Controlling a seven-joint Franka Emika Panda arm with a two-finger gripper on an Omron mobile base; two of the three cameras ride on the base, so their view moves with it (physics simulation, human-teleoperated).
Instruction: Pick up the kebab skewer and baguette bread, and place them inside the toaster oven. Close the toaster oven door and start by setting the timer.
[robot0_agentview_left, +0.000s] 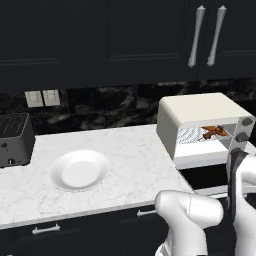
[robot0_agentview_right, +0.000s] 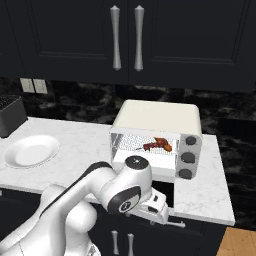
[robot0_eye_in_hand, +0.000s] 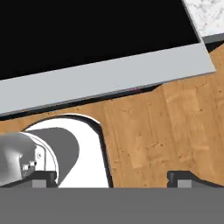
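Looking from the left base view, the boxy cream-white toaster oven (robot0_agentview_left: 200, 125) on the white marble worktop (robot0_agentview_left: 125, 150) holds the dark red-brown kebab skewer (robot0_agentview_left: 214, 132) on its rack, with the dark glass door (robot0_agentview_left: 210, 177) dropped open. In the right base view the door's far edge likely suits a light upward push; it should swing stiffly. In the hand view the fingers (robot0_eye_in_hand: 183, 178) stand spread and empty beneath the door's pale edge (robot0_eye_in_hand: 105, 76).

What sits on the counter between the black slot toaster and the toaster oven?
A white plate, bare, lies between the black toaster and the toaster oven on the marble counter; the left base view shows it best.

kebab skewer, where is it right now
The kebab skewer lies on the wire rack inside the open toaster oven, toward the knob side, right of the white plate on the counter.
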